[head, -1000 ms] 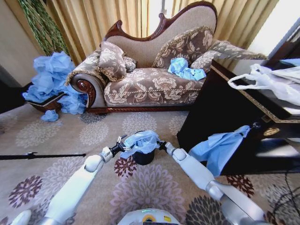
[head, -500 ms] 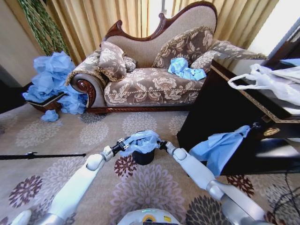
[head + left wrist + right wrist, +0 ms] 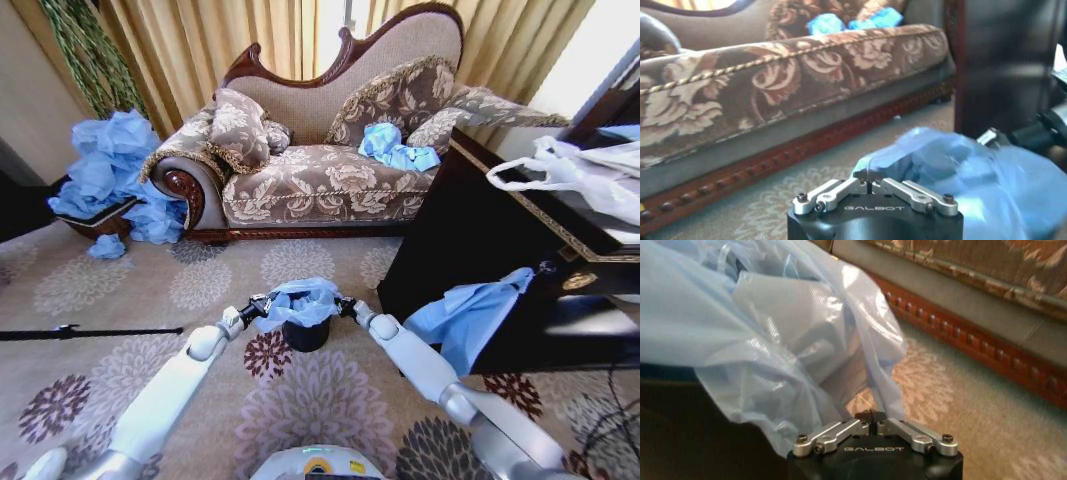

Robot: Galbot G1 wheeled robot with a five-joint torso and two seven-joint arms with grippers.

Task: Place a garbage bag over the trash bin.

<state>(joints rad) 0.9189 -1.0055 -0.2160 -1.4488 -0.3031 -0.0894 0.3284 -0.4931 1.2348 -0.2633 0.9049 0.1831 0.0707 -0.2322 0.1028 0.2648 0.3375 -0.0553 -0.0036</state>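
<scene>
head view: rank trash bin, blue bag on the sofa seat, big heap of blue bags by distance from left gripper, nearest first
1. Trash bin: just beside the left gripper, to its right, under the garbage bag that the gripper is shut on.
2. Blue bag on the sofa seat: farther back, to the right.
3. Heap of blue bags: far left, by the sofa's arm. Ranks 2 and 3 are close.

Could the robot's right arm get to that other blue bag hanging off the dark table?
Probably not right now. The right claw is shut on the garbage bag over the trash bin. The hanging blue bag lies close by its right arm with open carpet between, so letting go comes first.
</scene>
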